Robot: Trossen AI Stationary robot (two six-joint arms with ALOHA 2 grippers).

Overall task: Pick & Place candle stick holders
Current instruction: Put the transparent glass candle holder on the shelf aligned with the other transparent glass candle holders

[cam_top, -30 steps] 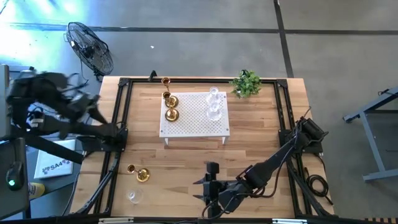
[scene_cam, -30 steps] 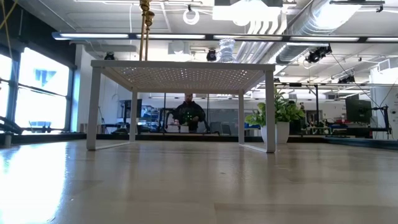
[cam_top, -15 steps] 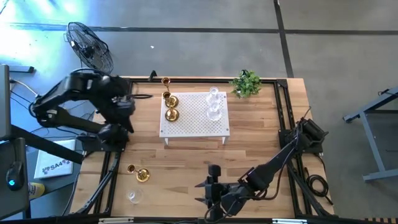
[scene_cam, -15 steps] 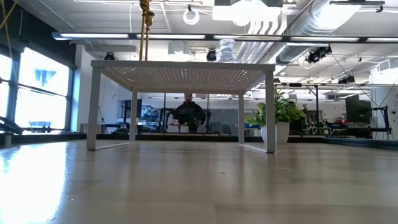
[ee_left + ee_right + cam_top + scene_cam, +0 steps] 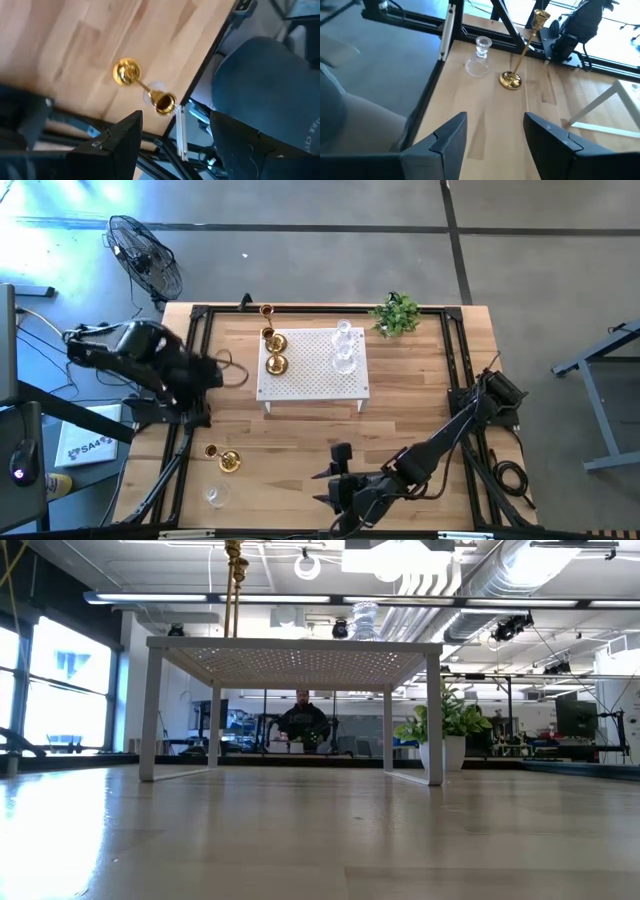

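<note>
Left end effector [image 5: 238, 371] swung nearer; holders unmoved.

The table [image 5: 400, 400] is pale wood planking with a smooth, faintly glossy finish. The brass candle stick holder [image 5: 519, 57] is polished, mirror-bright gold metal, the glass holder [image 5: 480, 57] beside it clear. The perforated stand [image 5: 313, 365] looks matt white.

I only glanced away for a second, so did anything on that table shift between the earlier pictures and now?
Only the left arm moved: it swung in over the table edge, and the left gripper now hangs open beside the white stand, holding nothing. The right gripper, the gold holders and glass holders stayed put.
</note>
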